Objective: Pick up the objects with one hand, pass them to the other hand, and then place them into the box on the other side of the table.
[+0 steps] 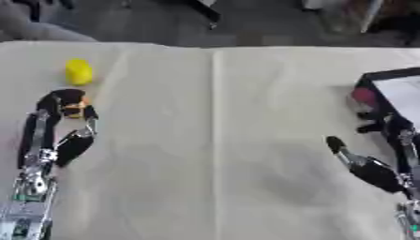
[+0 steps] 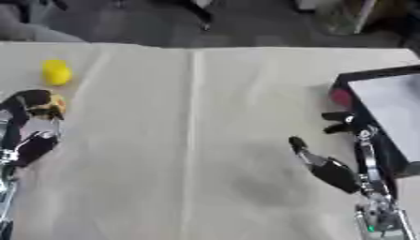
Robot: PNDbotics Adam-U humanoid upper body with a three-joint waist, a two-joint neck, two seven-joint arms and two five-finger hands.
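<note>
Left eye view: my left hand (image 1: 64,123) curls its fingers round a small orange thing (image 1: 76,108) just below the yellow toy (image 1: 78,71).
It looks light, hard and maybe slippery, so I hold its middle; my right hand (image 2: 332,161) waits open, well away.

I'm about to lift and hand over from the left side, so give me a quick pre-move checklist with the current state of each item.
1. Left hand fingers curled around the small orange-yellow object: ok.
2. Object clear of the beige tablecloth: cannot tell.
3. Right hand open, ready to receive: ok.
4. Cloth between the hands free of things: ok.
5. Black box with the grey inside reachable at the right edge: ok.
6. Yellow rounded object lies apart from the left hand: ok.
</note>
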